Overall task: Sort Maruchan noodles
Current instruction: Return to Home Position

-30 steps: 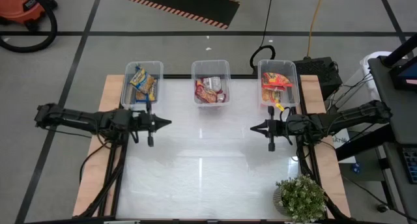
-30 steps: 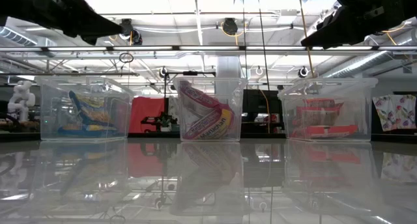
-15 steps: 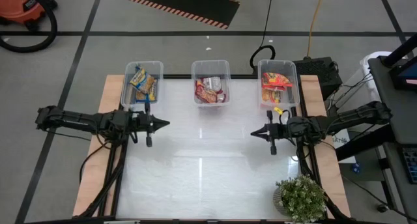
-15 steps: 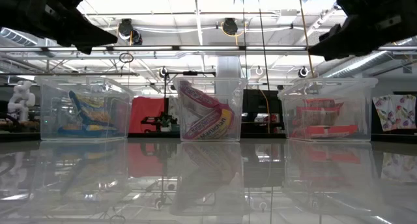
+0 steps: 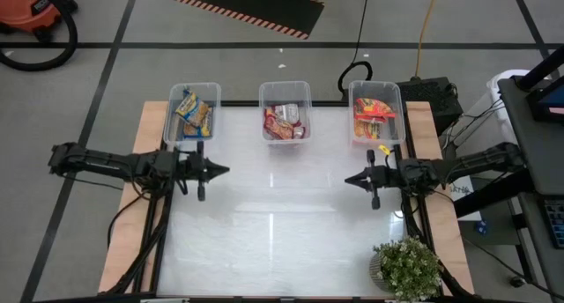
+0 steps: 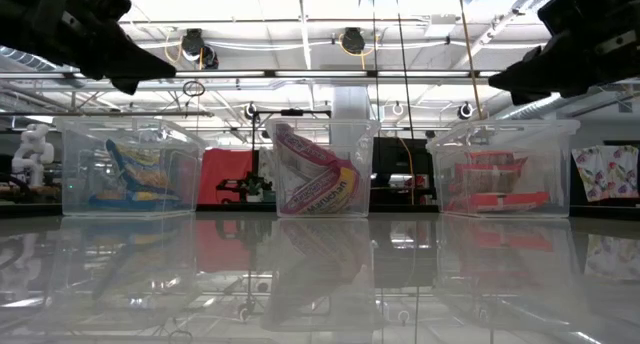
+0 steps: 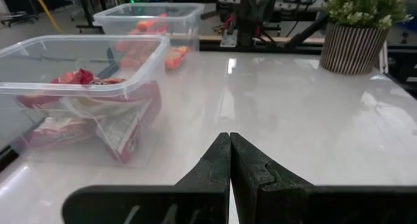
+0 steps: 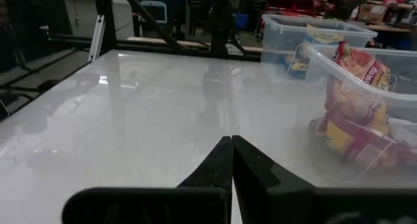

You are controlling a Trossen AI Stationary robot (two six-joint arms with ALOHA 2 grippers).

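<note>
Right pincer (image 5: 348, 181) pulled back rightward, closed together; left pincer (image 5: 226, 170) closed together, slightly withdrawn; Maruchan noodles (image 5: 282, 120) lie in bins (image 5: 285, 84)

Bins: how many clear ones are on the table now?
3, side by side in a row on the table: left bin, middle bin, right bin. None looks hidden.

Three bins (image 5: 285, 84), one potted plant (image 5: 407, 266), perhaps nine noodle packets (image 5: 195, 114).

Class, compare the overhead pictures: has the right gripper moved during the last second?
Yes. The right gripper, shut and empty, has drawn away from the right bin and back toward the right edge of the table.
</note>
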